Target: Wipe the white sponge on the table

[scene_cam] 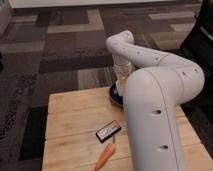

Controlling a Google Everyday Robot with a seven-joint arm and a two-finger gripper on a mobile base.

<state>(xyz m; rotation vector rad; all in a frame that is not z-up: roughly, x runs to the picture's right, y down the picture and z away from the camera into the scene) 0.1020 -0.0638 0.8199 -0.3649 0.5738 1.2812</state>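
Observation:
The table (70, 117) is a light wooden butcher-block top in the lower half of the camera view. The white sponge is held in my shut gripper and partly shows under the fingers. My white arm (155, 100) rises from the lower right, bends over the table's far edge and covers the right part of the tabletop. My gripper (121, 81) points down at the far edge, right over a dark blue bowl (114, 94).
A black bar with white print (108, 131) lies near the table's middle. An orange carrot (105, 156) lies just in front of it, near the front edge. Patterned grey carpet surrounds the table. A dark object stands at the far right.

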